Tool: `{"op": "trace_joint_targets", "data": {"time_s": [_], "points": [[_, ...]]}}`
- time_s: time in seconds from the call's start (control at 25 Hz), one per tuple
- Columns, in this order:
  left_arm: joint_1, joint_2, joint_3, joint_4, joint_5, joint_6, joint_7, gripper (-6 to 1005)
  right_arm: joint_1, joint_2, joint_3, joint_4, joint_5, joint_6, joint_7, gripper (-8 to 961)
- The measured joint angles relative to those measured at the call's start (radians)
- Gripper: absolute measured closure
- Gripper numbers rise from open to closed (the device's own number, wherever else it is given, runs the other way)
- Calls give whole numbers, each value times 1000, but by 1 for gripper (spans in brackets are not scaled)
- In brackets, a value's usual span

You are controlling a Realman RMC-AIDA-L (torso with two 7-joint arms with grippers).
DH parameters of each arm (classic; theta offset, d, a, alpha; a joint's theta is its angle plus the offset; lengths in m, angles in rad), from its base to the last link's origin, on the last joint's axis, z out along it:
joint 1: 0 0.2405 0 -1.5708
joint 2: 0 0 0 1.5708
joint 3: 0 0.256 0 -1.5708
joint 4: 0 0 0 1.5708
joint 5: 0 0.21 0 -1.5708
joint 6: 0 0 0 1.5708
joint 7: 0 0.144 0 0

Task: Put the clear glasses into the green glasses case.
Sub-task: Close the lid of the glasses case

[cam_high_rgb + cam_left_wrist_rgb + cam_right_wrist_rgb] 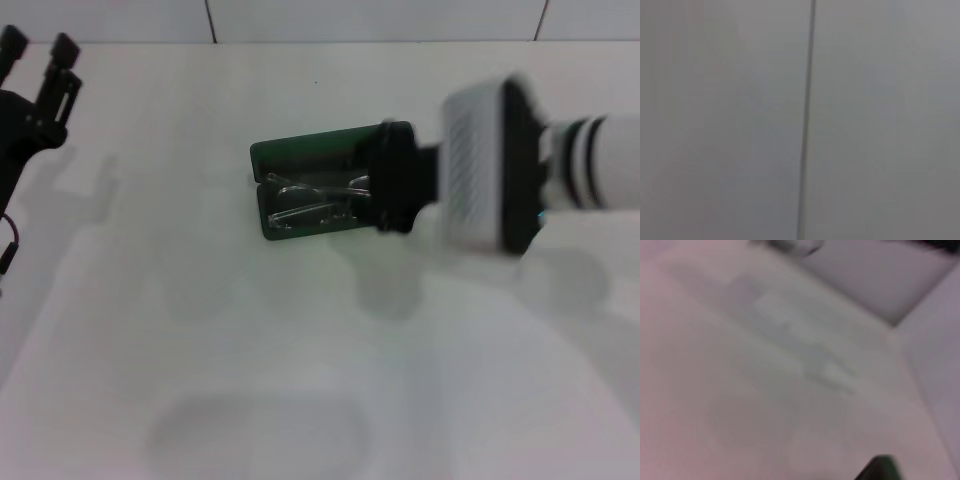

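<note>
Clear glasses (pixel 318 203) lie inside the open green glasses case (pixel 300 157) at the middle of the white table (pixel 200 350), lid raised behind them. Right gripper (pixel 392 178) sits over the case's right end; whether it grips anything cannot be determined. Left gripper (pixel 38 52) is moving above the table's far left corner, fingers spread apart.

We see the green glasses case (pixel 300 158) as smooth, faintly glossy dark green, its lining duller and greyer. The clear glasses (pixel 318 200) look like transparent, shiny plastic catching highlights. The table (pixel 300 380) is smooth, matt white. The right gripper (pixel 392 180) appears matt black, with a white, textured housing behind.
</note>
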Motion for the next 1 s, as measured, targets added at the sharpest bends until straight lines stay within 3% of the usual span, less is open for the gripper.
{"op": "trace_joint_targets", "data": {"time_s": [0.08, 0.2, 0.28, 0.44, 0.52, 0.64, 0.8, 0.92, 1.0], "points": [[-17, -6, 0, -41, -66, 0, 39, 440, -1, -1, 134, 28, 139, -113, -45, 720], [-42, -11, 0, -95, -146, 9, 86, 440, 25, -3, 393, 193, 429, -316, -178, 675], [-48, -11, 0, -104, -153, 11, 81, 440, 73, -8, 610, 421, 623, -465, -303, 674], [-54, -10, 1, -106, -174, -3, 44, 441, 138, -34, 913, 774, 743, -568, -445, 672], [-66, -8, 10, -107, -176, -26, -3, 441, 140, -42, 978, 861, 738, -545, -470, 671], [-102, 9, 70, -80, -94, -122, -90, 441, 117, -39, 973, 863, 702, -504, -471, 670], [-184, 36, 152, 48, 95, -390, -251, 441, 103, -36, 969, 830, 654, -487, -453, 668], [-271, 55, 164, 148, 297, -598, -395, 441, 107, -35, 962, 825, 649, -475, -451, 667], [-333, 66, 164, 172, 448, -666, -524, 442, 112, -35, 948, 822, 647, -466, -451, 666]]}}
